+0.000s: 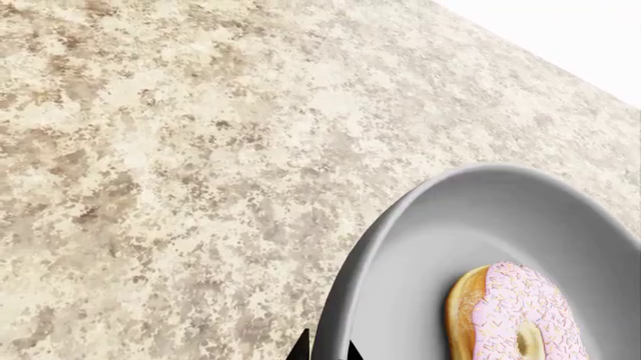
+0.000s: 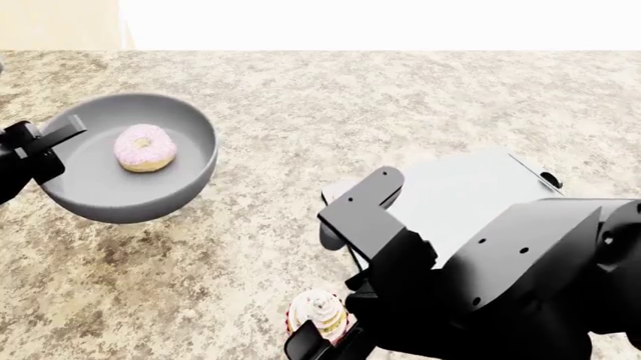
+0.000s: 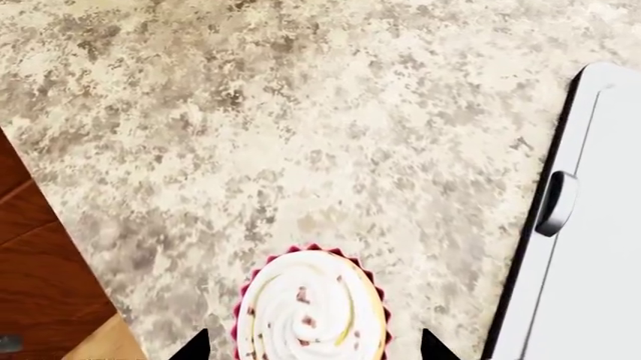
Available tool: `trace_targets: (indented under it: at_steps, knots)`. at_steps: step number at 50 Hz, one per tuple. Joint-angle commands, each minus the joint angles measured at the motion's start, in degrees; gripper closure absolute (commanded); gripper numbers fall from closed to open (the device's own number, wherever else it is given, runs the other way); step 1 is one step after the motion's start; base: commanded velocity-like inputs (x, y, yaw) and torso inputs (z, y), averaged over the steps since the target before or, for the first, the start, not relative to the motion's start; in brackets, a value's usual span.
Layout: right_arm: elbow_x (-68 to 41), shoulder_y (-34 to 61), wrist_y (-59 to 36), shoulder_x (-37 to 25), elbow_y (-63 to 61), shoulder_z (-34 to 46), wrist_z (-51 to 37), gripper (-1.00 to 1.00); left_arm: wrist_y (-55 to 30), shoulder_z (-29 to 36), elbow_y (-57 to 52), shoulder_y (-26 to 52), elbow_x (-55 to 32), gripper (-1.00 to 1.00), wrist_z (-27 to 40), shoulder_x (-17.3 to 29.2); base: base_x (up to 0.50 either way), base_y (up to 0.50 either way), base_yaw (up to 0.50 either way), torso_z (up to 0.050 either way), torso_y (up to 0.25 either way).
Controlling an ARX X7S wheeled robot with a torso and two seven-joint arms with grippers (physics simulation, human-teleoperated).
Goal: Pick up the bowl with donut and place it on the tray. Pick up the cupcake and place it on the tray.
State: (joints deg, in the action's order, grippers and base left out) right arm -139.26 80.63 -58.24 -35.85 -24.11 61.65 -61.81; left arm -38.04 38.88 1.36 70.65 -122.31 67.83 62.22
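Left gripper (image 2: 45, 146) had its fingers clamped on the near-left rim of the bowl (image 2: 130, 187), holding it lifted clear of the desk (image 2: 331, 112), slightly tilted. Donut (image 2: 145, 148) sat inside the bowl, pink icing up; in the left wrist view it lay against the bowl's inner wall. Cupcake (image 2: 318, 313) stood upright at the near desk edge, between the fingers of the right gripper (image 3: 312, 349); the tips straddled it with gaps on both sides, so released, not gripping. Tray (image 2: 470, 191) lay flat on the desk just right of the cupcake, partly hidden by the right arm (image 2: 501, 277).
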Motion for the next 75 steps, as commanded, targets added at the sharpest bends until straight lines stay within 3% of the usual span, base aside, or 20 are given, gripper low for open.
trace_targets:
  at_steps: [1, 22, 23, 45, 54, 75]
  knots:
    - [2.39, -1.61, -0.69, 0.68, 1.29, 0.44, 1.76, -1.00, 0.42, -0.66, 0.00, 0.64, 0.24, 1.00, -0.17, 0.23, 0.00, 0.00, 0.00, 0.000, 0.000]
    - [4.54, -4.57, -1.84, 1.02, 3.18, 2.86, 3.46, -1.00, 0.49, -0.75, -0.14, 0.65, 0.36, 1.00, -0.21, 0.36, 0.00, 0.00, 0.00, 0.000, 0.000]
    - [4.58, -4.65, -2.12, 0.95, 3.33, 3.42, 3.14, 1.00, 0.44, -0.72, -0.09, 0.70, 0.36, 1.00, -0.22, 0.29, 0.00, 0.00, 0.00, 0.000, 0.000]
    - [4.54, 0.03, -1.74, -0.54, 2.36, 1.75, 1.33, 1.00, 0.54, -1.11, -0.93, 1.22, 0.07, 1.00, 0.35, 0.50, 0.00, 0.00, 0.00, 0.000, 0.000]
    - [-1.66, 8.38, 0.14, -1.98, 2.01, -1.30, -1.33, 1.00, -2.36, -0.15, 0.96, 4.77, 0.70, 1.00, 0.37, -1.85, 0.00, 0.00, 0.00, 0.000, 0.000]
    - [-1.32, 12.93, -1.66, -9.09, 11.24, -2.71, -1.08, 1.00, -6.31, 1.87, 4.62, 9.47, 1.98, 1.00, -0.91, -6.74, 0.00, 0.00, 0.00, 0.000, 0.000]
